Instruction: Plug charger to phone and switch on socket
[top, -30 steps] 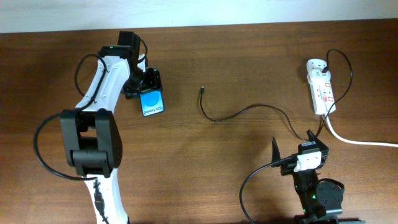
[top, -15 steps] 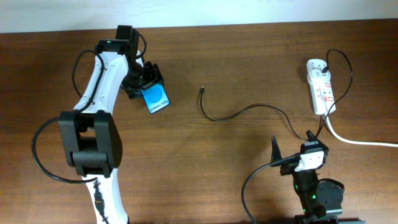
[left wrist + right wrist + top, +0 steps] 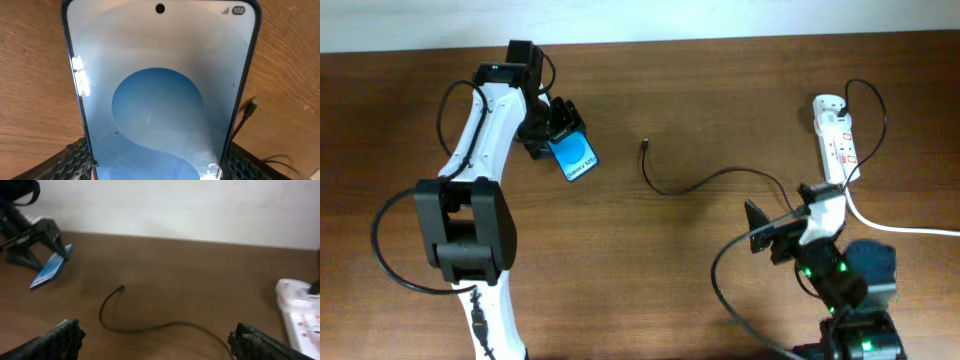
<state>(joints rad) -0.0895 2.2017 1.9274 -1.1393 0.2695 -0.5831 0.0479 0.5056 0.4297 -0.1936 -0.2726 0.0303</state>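
Observation:
My left gripper (image 3: 558, 137) is shut on the phone (image 3: 573, 157), a slim black-edged phone with a blue screen, and holds it tilted above the table at the back left. The phone fills the left wrist view (image 3: 160, 95), with both fingers against its edges. The charger cable (image 3: 705, 182) is thin and black and lies across the table's middle. Its connector tip (image 3: 646, 146) is right of the phone and shows in the left wrist view (image 3: 252, 103) and right wrist view (image 3: 121, 287). The white socket strip (image 3: 837, 140) lies at the back right. My right gripper (image 3: 768, 232) is open and empty above the cable.
A thick white cord (image 3: 900, 228) runs from the socket strip off the right edge. A pale wall borders the table's far edge (image 3: 200, 210). The left arm's black cables loop along the left side (image 3: 390, 230).
My left gripper has lifted and turned the phone, shifting it slightly right. My right arm has risen and moved up the table toward the cable, its gripper now over the cable's right part.

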